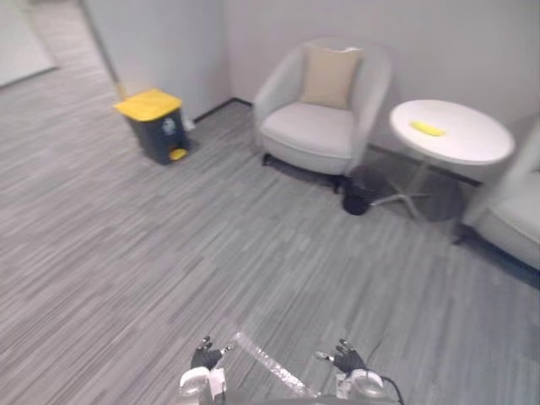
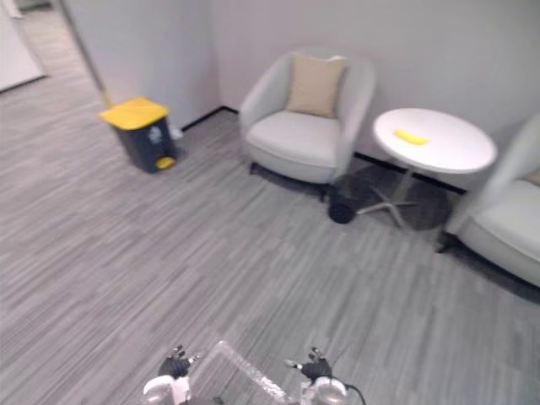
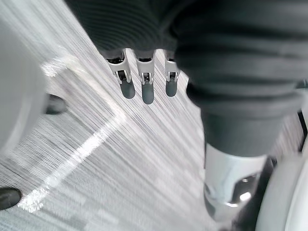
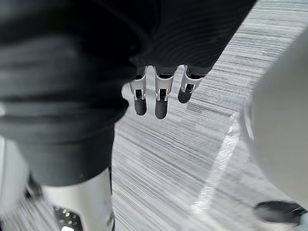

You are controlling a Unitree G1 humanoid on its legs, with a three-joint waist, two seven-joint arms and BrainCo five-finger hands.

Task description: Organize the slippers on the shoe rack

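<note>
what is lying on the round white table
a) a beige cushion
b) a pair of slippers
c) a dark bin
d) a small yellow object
d: a small yellow object lies on the round white table, while the beige cushion is propped in the armchair beside it.
</note>
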